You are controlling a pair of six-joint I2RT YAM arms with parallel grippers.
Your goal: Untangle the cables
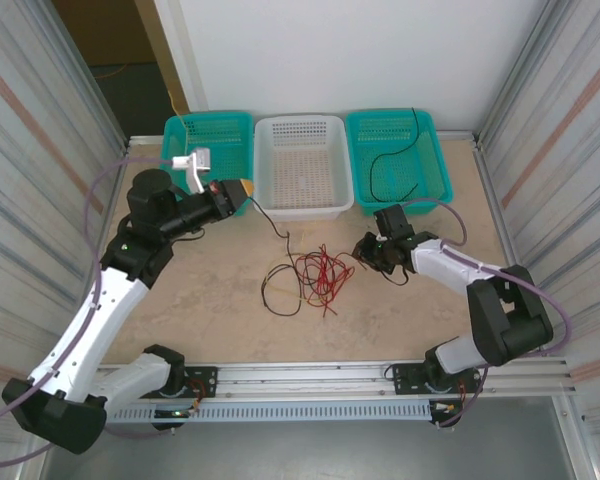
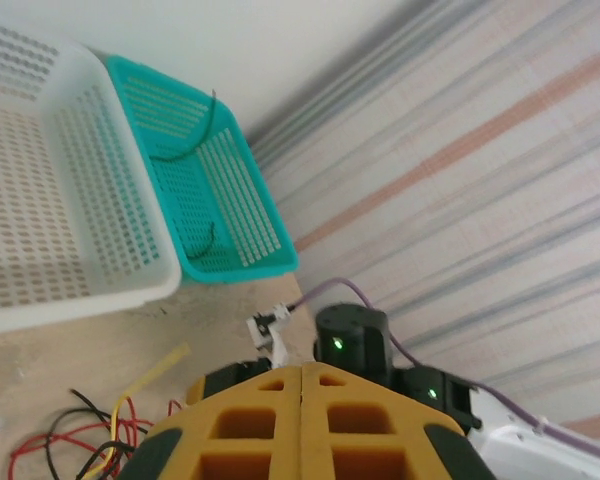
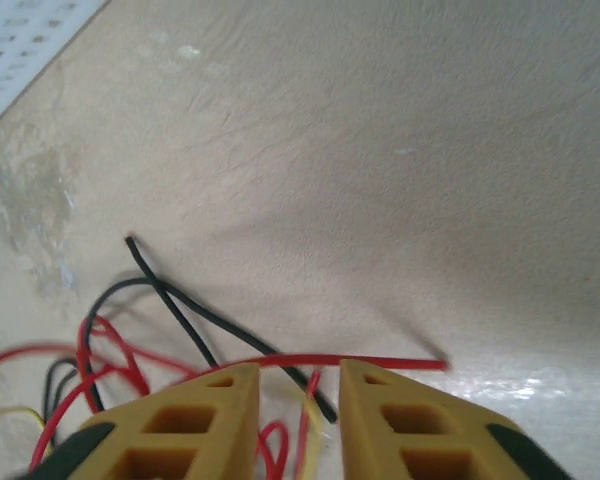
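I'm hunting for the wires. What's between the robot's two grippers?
The tangled cables sit between the left gripper and the right gripper. The top view shows it.

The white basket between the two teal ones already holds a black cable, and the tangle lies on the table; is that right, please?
Not quite: the black cable lies in the right teal basket, not the white basket, as the top external view shows. The tangle does lie on the table.
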